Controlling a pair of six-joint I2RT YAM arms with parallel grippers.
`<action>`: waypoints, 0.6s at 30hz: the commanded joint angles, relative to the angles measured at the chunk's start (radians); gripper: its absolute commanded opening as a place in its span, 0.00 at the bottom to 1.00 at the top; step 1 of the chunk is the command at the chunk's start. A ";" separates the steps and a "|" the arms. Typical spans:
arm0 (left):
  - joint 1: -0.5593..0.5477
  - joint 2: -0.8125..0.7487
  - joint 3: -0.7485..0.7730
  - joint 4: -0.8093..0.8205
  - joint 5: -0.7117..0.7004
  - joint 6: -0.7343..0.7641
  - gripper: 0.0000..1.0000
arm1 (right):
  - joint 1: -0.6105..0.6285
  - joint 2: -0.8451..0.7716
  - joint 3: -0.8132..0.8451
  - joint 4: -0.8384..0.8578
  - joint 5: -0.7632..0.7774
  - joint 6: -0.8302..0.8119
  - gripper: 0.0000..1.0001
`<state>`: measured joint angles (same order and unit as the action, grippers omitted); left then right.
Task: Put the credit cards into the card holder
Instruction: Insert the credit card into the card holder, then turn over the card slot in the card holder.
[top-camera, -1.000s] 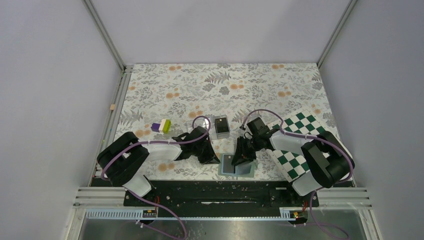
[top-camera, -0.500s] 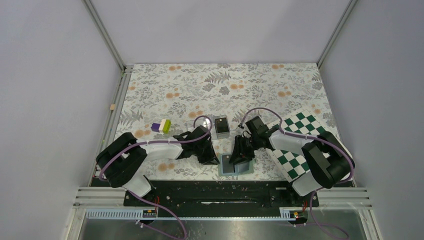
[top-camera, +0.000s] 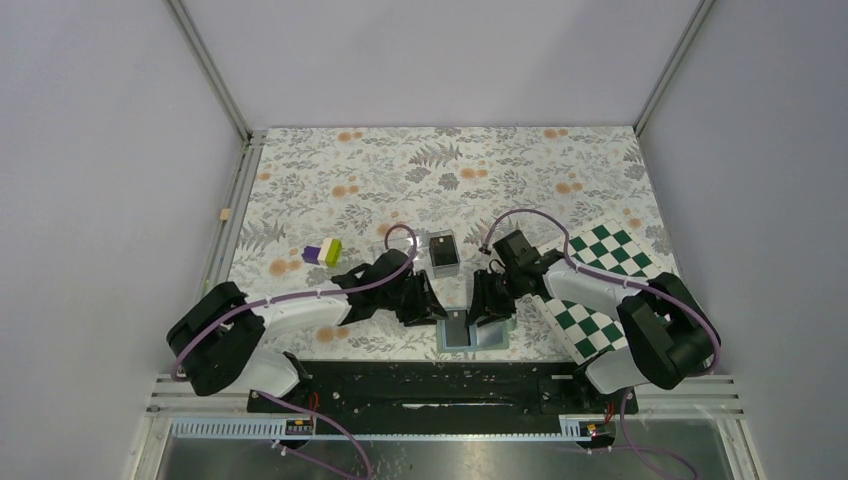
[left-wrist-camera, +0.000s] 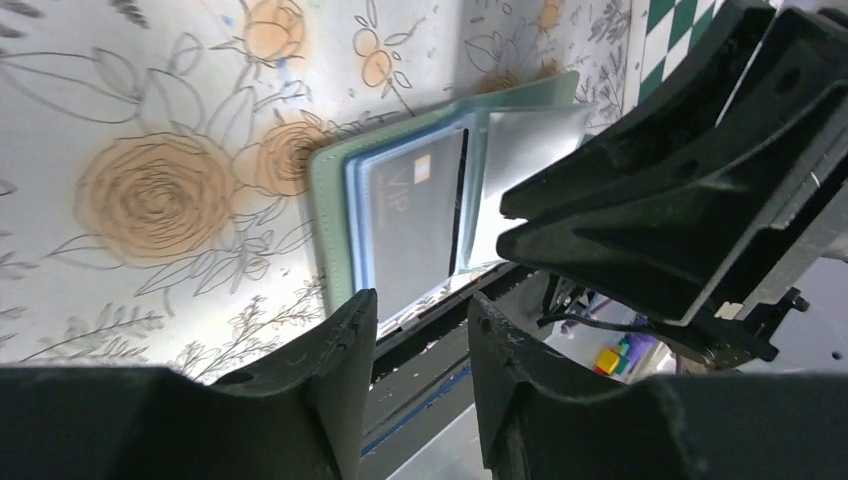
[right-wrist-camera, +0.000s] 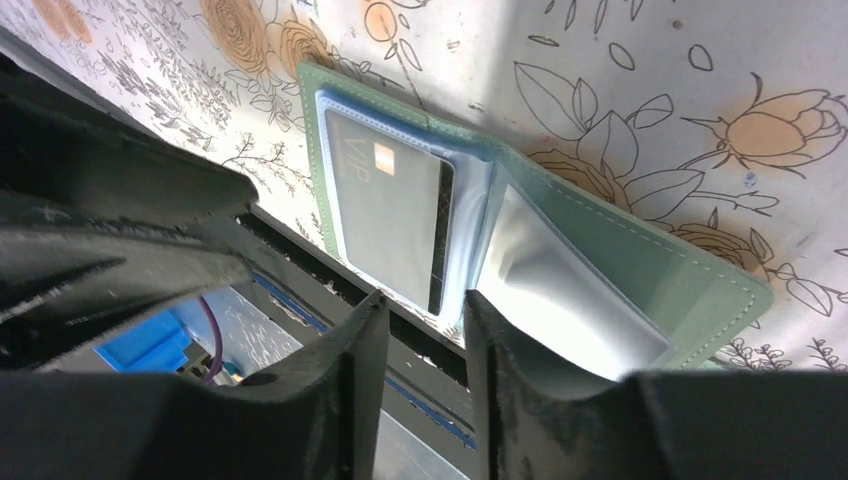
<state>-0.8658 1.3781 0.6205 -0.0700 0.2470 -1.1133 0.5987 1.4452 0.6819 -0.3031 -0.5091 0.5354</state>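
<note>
The wallet (top-camera: 492, 338) lies open on the table (top-camera: 450, 170) at the centre of its near edge. Its long axis runs left to right and its fold runs near to far. One card (top-camera: 456, 326) sits in the left pocket, long axis near to far. The left arm lies low, reaching in from the left. The left gripper (top-camera: 428, 306) stands just left of the wallet, jaws partly apart, holding nothing. The right arm crosses the board (top-camera: 610, 250). The right gripper (top-camera: 490, 312) hangs over the wallet's far edge, jaws partly apart, empty.
</note>
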 joint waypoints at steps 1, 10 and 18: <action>-0.009 0.056 -0.025 0.222 0.112 -0.050 0.38 | 0.009 0.037 0.007 0.027 -0.012 -0.010 0.37; -0.009 0.140 -0.016 0.209 0.094 -0.061 0.38 | 0.008 0.098 -0.013 0.060 -0.023 -0.006 0.27; -0.015 0.191 -0.005 0.246 0.114 -0.065 0.32 | 0.008 0.131 -0.017 0.071 -0.032 -0.003 0.18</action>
<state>-0.8715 1.5497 0.5976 0.1135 0.3389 -1.1748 0.5987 1.5578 0.6697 -0.2466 -0.5262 0.5362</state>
